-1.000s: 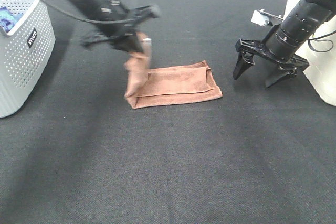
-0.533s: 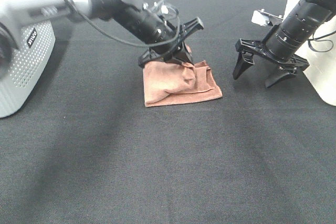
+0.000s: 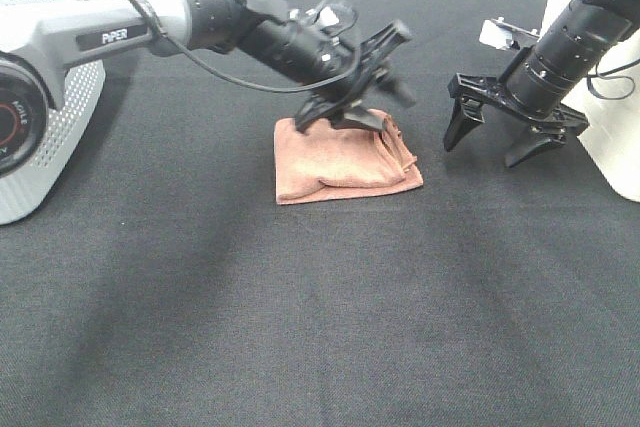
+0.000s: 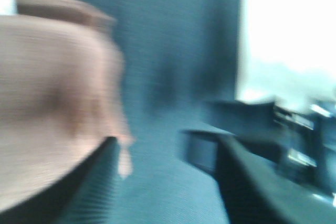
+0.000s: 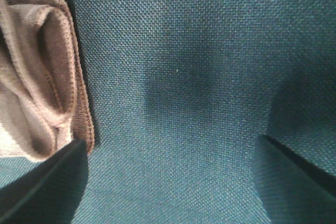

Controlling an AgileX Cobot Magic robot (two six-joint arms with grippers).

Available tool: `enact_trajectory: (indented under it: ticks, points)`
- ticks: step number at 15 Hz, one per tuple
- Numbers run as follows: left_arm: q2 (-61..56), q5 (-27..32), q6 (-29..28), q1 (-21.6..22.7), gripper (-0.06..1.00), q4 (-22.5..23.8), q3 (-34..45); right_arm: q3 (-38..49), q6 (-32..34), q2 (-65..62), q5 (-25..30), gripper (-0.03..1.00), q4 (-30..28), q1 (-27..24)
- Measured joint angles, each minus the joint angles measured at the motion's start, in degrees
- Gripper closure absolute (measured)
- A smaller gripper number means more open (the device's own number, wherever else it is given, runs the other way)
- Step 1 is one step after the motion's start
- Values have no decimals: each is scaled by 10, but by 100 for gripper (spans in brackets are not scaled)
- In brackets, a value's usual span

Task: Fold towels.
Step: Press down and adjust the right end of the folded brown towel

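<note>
The terracotta towel (image 3: 345,159) is lying on the dark table cover (image 3: 300,307) as a compact, layered rectangle. Its top fold is sitting rumpled rather than flat, and the stitched edges are showing stacked at the end nearest the right arm (image 5: 37,66). Judging by that, the folding is nearly finished and only smoothing or squaring up is remaining.

The left gripper (image 3: 372,97) is reaching across the middle and hanging just over the towel's far edge. Its fingers are standing spread with nothing between them (image 4: 165,145). The left wrist view is blurring too much to tell whether a finger is touching the cloth (image 4: 47,87). The right gripper (image 3: 482,152) is waiting just beside the towel's right end with its tips pointing down and spread wide over bare cover (image 5: 168,140), probably keeping clear while staying near enough to help.

A white perforated basket (image 3: 50,167) is sitting well apart at the left edge.
</note>
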Motion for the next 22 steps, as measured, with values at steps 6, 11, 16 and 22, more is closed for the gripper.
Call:
enact_trajectory:
  ticks: [6, 11, 16, 22]
  points:
    - [-26, 37, 125, 69, 37, 21, 0, 0, -91, -30, 11, 17, 144, 0]
    - [-59, 118, 119, 127, 37, 164, -3, 0, -248, -4, 49, 18, 377, 44]
    - [-61, 154, 113, 127, 37, 195, -3, -57, -265, 66, 14, 19, 393, 100]
    - [-61, 156, 105, 127, 37, 198, -3, -73, -206, 107, -1, 20, 328, 63]
